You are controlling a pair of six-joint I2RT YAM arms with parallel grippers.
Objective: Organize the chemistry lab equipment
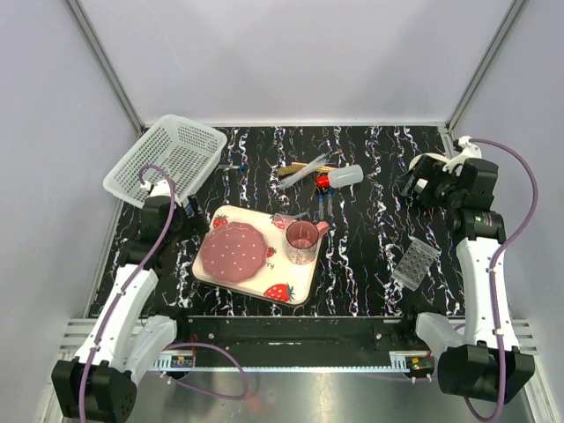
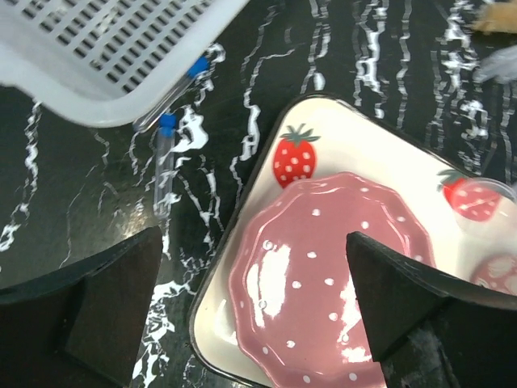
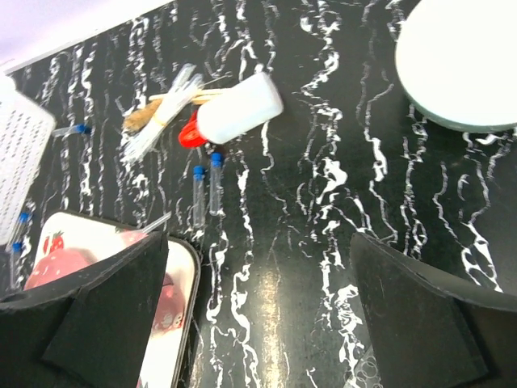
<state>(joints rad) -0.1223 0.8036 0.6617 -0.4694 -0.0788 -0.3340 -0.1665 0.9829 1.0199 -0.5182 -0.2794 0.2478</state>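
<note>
The left fingers (image 2: 81, 315) and right fingers (image 3: 436, 315) were spread, holding nothing. Ahead of the right fingers lay two blue-capped tubes (image 3: 207, 192), the red-capped bottle (image 3: 238, 109) just beyond. Ahead of the left fingers a stray tube (image 2: 164, 166) lay beside the basket (image 2: 97, 56) rim. Being round and slim, any tube might roll across the counter (image 3: 323, 242) under an off-centre pinch. No writing was legible.

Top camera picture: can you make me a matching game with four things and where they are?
Things:
1. basket
2. bottle
3. plate
4. tube rack

Places and looks:
a. pink, on the strawberry tray
b. white, at the far left
c. clear with holes, on the right side
d. red cap, far middle

Pairs: 1-b, 2-d, 3-a, 4-c
</note>
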